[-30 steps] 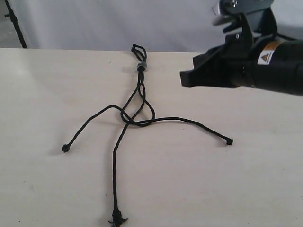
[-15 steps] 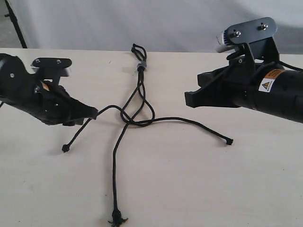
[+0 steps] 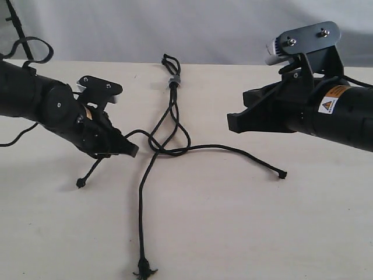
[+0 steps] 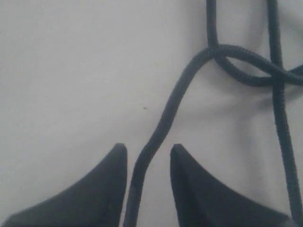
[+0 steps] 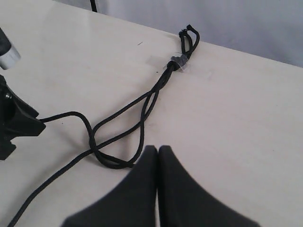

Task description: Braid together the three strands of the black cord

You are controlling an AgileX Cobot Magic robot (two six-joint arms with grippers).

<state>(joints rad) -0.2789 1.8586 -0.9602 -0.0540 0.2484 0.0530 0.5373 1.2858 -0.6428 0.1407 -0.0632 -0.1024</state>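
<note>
Left wrist view | left tool [image 4: 147,148] astride strand [image 4: 166,112] — right tool [image 5: 157,149] closed

Near edge: I've got bare table [image 3: 250,233] on both sides of the middle strand [image 3: 140,210], so there's plenty of room to come in.
Left side: The left gripper [image 3: 131,150] and its arm sit low across the left strand [image 3: 90,171] and block that approach. The jaws are apart, with the strand running between them.
Centre: The crossed loops of the black cord [image 3: 173,99] lie right in the path.
Right side: The right gripper [image 3: 233,122], jaws pressed together, hangs apart from the right strand [image 3: 221,146].
Far end: The grey band [image 3: 173,80] is close to the table's far edge, with open surface on either side.
</note>
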